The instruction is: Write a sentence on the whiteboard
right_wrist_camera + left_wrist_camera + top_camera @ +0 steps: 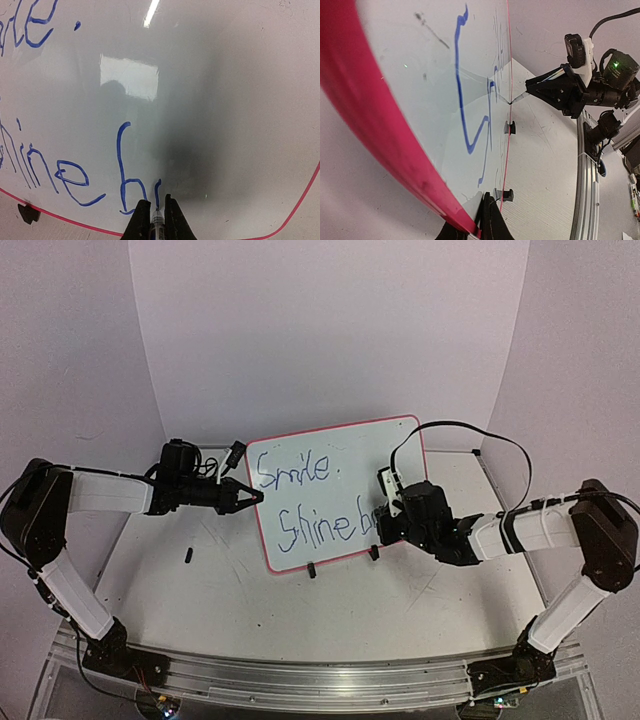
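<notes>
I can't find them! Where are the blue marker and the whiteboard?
blue marker (157, 222): right wrist view, on its barrel near the tip.
whiteboard (365, 455): top external view, on a bare patch of its white face.

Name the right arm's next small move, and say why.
Probably move the marker back up the stroke to finish the "r": the right tool holds its tip at the whiteboard at the foot of the unfinished "r", after "b", with blank board to the right.

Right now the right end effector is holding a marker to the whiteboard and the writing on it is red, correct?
No: the writing is blue, not red, as the right wrist view shows. The right end effector does hold a marker to the whiteboard.
</notes>
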Motion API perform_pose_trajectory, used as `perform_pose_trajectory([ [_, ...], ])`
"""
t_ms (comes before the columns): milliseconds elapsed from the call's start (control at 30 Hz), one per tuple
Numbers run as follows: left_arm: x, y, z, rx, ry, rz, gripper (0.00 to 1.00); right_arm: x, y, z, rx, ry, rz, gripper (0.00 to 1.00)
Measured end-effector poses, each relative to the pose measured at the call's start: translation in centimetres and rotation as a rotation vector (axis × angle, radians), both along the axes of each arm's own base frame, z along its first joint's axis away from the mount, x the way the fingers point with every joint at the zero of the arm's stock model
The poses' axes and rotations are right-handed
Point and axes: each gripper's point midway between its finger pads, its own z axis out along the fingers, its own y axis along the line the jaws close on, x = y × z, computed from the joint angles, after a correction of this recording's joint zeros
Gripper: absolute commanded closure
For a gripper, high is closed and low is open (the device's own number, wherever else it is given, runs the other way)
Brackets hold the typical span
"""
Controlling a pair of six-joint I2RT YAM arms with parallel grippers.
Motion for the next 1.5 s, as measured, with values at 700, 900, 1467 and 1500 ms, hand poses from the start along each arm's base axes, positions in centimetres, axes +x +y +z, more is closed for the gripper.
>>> perform_pose_trajectory([
  [700,0.0,0.0,0.0,0.001,-0.003,-0.001,1.00,1.5,-0.2,2.3,-0.008,-0.071,-0.056,1.00],
  [900,0.0,0.0,0.0,0.002,-0.005,-0.001,1.00,0.7,-0.1,2.8,0.017,-0.073,-0.013,1.00],
  [1467,0.0,0.0,0.0,0.003,-0.007,-0.002,1.00,2.5,-0.4,4.9,0.050,-0.128,-0.028,1.00],
  [1500,0.0,0.0,0.0,0.003,-0.007,-0.002,1.00,2.5,-0.5,4.9,0.049,-0.126,-0.031,1.00],
])
